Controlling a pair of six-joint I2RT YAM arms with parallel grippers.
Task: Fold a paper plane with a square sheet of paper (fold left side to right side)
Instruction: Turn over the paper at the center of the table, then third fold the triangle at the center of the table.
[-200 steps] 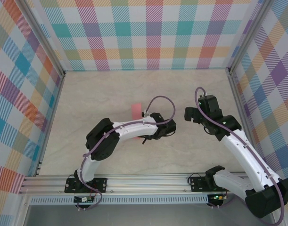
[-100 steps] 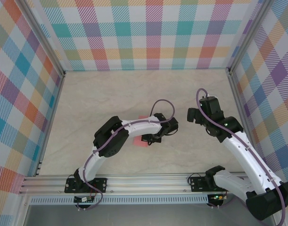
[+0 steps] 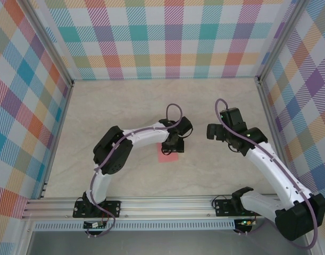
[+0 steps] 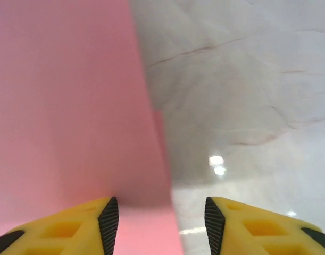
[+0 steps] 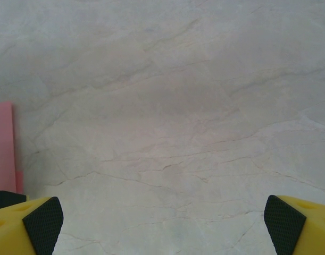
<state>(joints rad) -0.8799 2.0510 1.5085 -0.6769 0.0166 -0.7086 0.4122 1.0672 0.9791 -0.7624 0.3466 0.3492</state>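
Note:
The salmon-pink sheet of paper (image 3: 167, 153) lies flat on the marble table, partly under my left gripper (image 3: 175, 142). In the left wrist view the paper (image 4: 66, 106) covers the left half, its right edge running down between the fingers. A thin strip of a lower layer shows past that edge. My left gripper (image 4: 161, 219) is open, the yellow fingers (image 4: 106, 218) apart with nothing pinched between them. My right gripper (image 3: 211, 130) hovers open to the right of the paper, over bare table. In the right wrist view, where that gripper (image 5: 163, 219) stands wide, the paper's edge (image 5: 2, 143) shows at the far left.
Checked walls and aluminium rails (image 3: 61, 117) box in the table on three sides. The two arms' wrists stand close together near the middle. Bare marble table (image 3: 125, 101) stretches behind and to the left of the paper.
My left gripper carried the raised paper flap over to the right, laid it down and opened, letting go. The right gripper moved slightly down.

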